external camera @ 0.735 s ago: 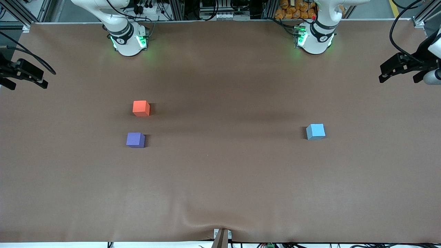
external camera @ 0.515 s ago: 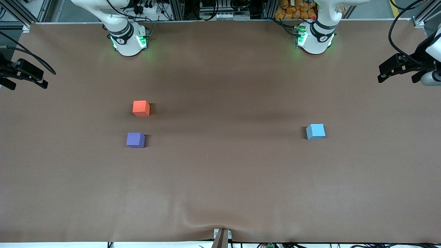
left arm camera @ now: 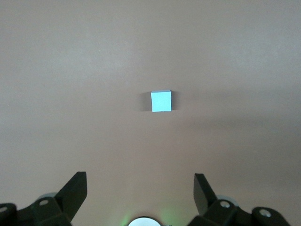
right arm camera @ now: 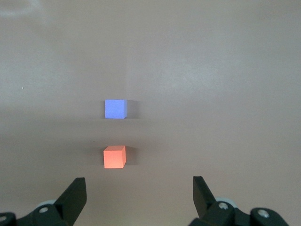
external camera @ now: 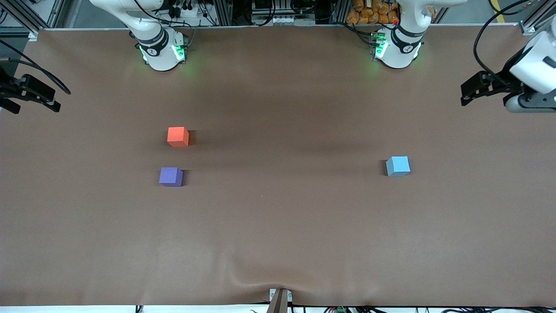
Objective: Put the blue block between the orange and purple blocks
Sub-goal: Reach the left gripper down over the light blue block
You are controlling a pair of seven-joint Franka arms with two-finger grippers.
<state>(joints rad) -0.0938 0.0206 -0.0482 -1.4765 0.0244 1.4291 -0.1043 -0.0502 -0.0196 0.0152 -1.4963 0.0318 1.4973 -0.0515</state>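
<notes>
Purple block [external camera: 170,177] is the cube nearest the front camera, toward the right arm's end of the table [external camera: 278,243]. It sits flat, nothing touching it. In the right wrist view it shows out ahead of the gripper's fingertips [right arm camera: 114,108], well apart from them.

Blue block [external camera: 398,166] is slightly farther from the front camera than the purple one, alone toward the left arm's end of the table, well apart from the other two cubes. Left wrist view has it centred ahead of the gripper [left arm camera: 161,100], on the table, not between the fingers.

Orange block [external camera: 178,136] is farther from the front camera again, just beside the purple block with a bare gap between them. In the right wrist view it lies closer to the gripper than the purple one [right arm camera: 114,157].

Left gripper [external camera: 467,91] hangs in the air over the table edge at the left arm's end, fingers spread wide, holding nothing.

Right gripper [right arm camera: 139,200] is up over the table at the right arm's end, fingers also wide apart and empty.
</notes>
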